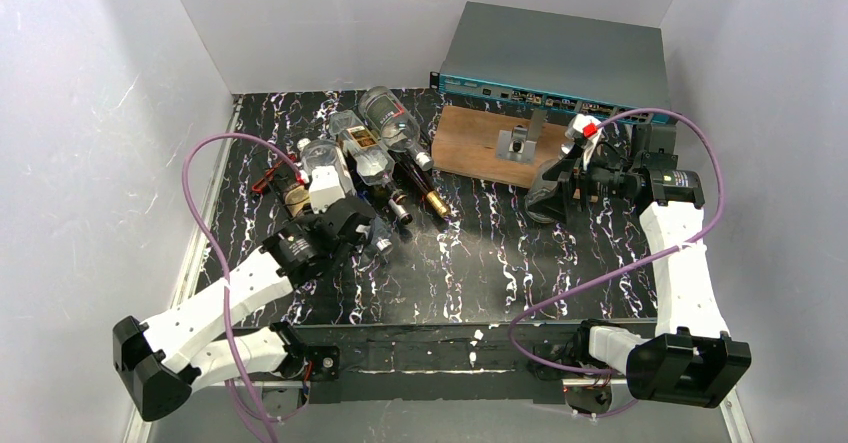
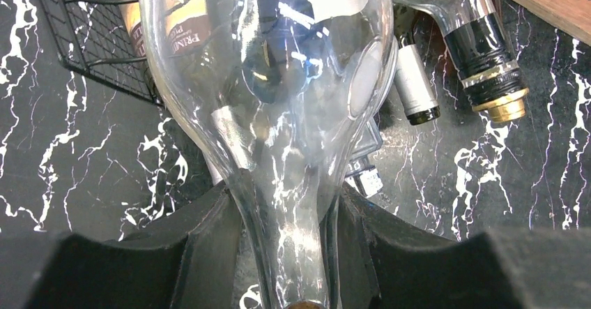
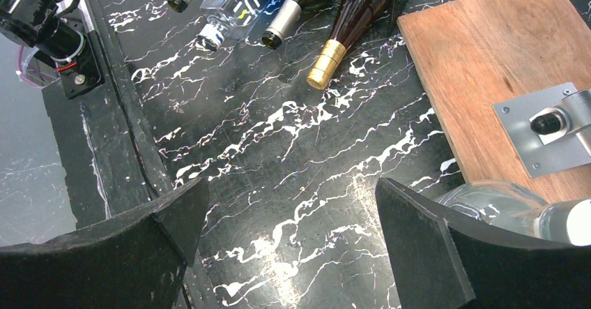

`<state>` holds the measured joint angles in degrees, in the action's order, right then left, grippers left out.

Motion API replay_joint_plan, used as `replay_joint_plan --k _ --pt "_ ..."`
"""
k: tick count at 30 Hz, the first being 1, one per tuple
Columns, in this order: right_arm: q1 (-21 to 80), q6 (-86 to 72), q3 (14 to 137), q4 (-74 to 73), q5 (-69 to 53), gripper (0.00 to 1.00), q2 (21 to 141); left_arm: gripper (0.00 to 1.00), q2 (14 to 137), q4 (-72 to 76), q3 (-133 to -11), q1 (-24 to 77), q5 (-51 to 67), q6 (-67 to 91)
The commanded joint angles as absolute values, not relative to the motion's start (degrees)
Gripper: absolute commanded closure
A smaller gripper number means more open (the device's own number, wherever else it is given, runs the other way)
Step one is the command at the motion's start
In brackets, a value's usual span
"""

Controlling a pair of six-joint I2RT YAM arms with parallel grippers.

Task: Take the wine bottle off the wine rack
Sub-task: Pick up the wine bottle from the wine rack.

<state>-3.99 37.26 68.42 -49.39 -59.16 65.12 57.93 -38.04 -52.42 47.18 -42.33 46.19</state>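
A clear glass wine bottle (image 2: 279, 79) fills the left wrist view, its neck running down between my fingers. My left gripper (image 2: 289, 253) is shut on that neck, with both pads pressed against the glass. Behind the bottle at the upper left lies the black wire wine rack (image 2: 90, 37). I cannot tell whether the bottle's body still rests on it. In the top view the left gripper (image 1: 340, 213) sits at the near end of the row of bottles. My right gripper (image 3: 289, 197) hangs open over bare tabletop, near the wooden board (image 1: 490, 143).
Other bottles lie beside the held one: a silver-capped neck (image 2: 417, 86) and a black and gold neck (image 2: 491, 65). A brown bottle with a gold cap (image 3: 334, 51) points to the front, past the board (image 3: 488, 65), which carries a metal bracket (image 3: 550, 124). Clear glass (image 3: 488, 201) lies by my right finger. A grey box (image 1: 555, 58) stands at the back.
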Motion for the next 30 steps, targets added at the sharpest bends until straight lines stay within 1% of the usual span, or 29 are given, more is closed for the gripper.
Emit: replay_joint_plan --k 1,17,23,27,30 --pt "-3.78 37.01 67.95 -48.12 -60.98 0.02 64.78 1.0 53.44 -36.8 -57.61 49.4 -56.42 51.41" --pt "-3.76 37.22 65.6 -47.78 -60.81 0.02 62.99 1.0 52.12 -42.52 -60.32 58.54 -59.84 55.32" --pt "-3.34 36.55 64.6 -47.27 -63.33 0.02 62.99 1.0 52.36 -42.63 -60.95 60.91 -61.04 55.57" --pt "-0.3 34.92 63.9 -45.78 -62.92 0.02 63.65 1.0 52.47 -42.54 -61.24 61.66 -61.38 55.55" --pt "6.96 34.6 64.03 -44.26 -57.45 0.02 64.5 1.0 52.47 -42.55 -61.18 62.22 -61.64 55.63"
